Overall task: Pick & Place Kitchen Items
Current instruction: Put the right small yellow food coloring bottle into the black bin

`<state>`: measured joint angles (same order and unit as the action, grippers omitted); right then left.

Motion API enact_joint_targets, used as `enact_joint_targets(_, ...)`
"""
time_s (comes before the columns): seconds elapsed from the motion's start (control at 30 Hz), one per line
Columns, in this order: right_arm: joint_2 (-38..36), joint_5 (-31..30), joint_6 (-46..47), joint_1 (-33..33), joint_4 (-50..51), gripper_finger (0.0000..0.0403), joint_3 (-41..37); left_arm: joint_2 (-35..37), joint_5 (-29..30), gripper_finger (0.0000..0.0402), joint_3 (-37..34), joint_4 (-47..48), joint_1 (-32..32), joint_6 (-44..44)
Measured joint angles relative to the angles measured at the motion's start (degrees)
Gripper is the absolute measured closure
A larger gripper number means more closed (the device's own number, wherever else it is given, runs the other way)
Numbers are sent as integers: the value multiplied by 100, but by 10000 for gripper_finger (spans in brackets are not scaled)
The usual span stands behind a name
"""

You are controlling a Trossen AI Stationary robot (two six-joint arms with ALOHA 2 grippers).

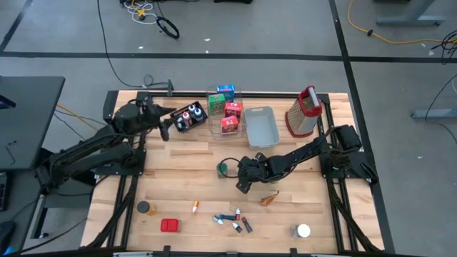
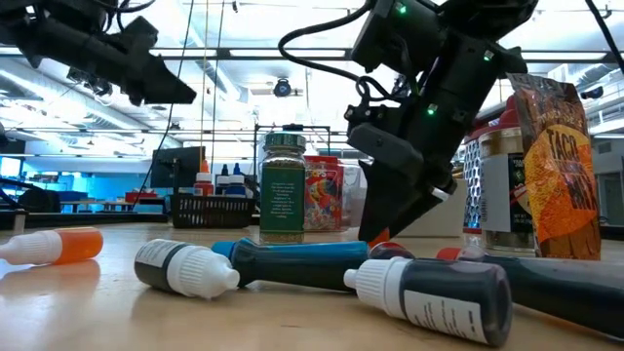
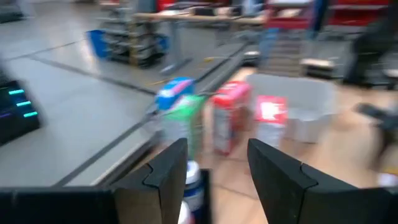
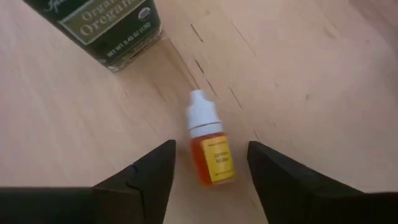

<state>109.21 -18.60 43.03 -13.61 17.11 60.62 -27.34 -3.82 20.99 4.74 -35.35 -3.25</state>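
Right wrist view: right gripper poised over a small orange dropper bottle lying flat on the bench, jaws apart and straddling it, nothing held; an oregano jar stands just beyond. Judgement: keep the bottle centred between the jaws, descend squarely, close across its body, not the white cap.

Containers, far side: clear bin holding red, green and blue boxes; black tray holding small bottles; grey-blue tray, contents not visible. Left gripper near the black tray, jaws parted, empty.
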Motion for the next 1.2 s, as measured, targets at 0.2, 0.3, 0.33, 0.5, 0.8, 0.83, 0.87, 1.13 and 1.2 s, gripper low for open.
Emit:
enact_joint_targets(0.2,4,-30,-82,2,46,252,-2,84,-1555,223,0,-249,0,268)
enact_joint_targets(0.3,2,-41,-196,3,64,283,-4,77,-2172,223,0,-292,4,316)
enact_joint_targets(0.33,2,-40,-244,7,52,293,-5,77,-2294,223,0,-287,4,341)
enact_joint_targets(0.5,-15,54,-343,9,-58,324,-8,77,-2375,223,0,-287,4,452)
enact_joint_targets(0.8,-181,1066,-461,8,-805,304,-15,75,-2955,223,0,-275,2,854)
enact_joint_targets(0.83,-218,1137,-506,9,-830,305,-15,75,-3018,223,0,-281,4,857)
enact_joint_targets(0.87,-256,1163,-552,9,-858,308,-13,75,-3046,223,0,-289,9,858)
enact_joint_targets(1.13,-634,1641,-902,35,-1653,315,63,73,-3036,223,0,-318,273,821)
enact_joint_targets(1.2,-680,1776,-1252,39,-2132,312,63,73,-3035,223,0,-345,415,634)
